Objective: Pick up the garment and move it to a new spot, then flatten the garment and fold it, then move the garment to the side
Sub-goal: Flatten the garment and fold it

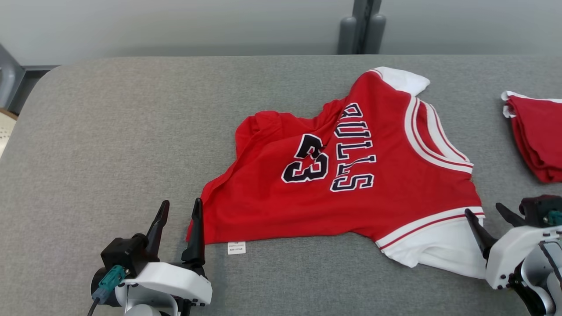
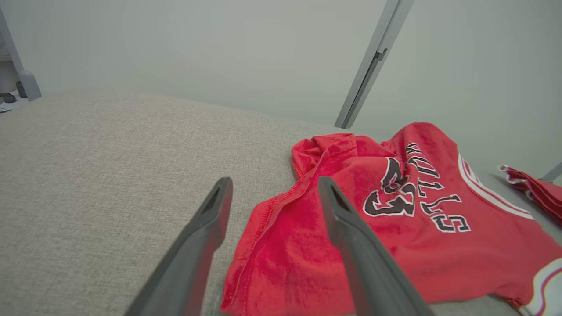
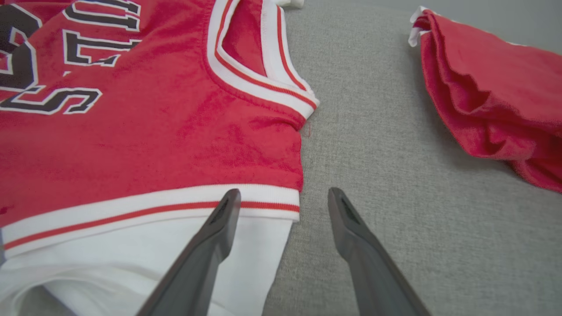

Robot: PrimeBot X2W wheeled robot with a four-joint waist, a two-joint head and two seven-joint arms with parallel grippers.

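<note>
Head view: rumpled, velvety red jersey (image 1: 395,188)

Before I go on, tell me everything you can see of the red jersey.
The red jersey lies lettered side up on the grey fabric surface, spread but not flat: its far hem corner is rumpled. Soft, plush-looking fabric; black, white-edged BULLS and 23; striped neck and cuff trim; white sleeves; a small white tag at the hem. The open left gripper stands at the near hem corner, the open right gripper at the near sleeve; neither holds it.
</note>
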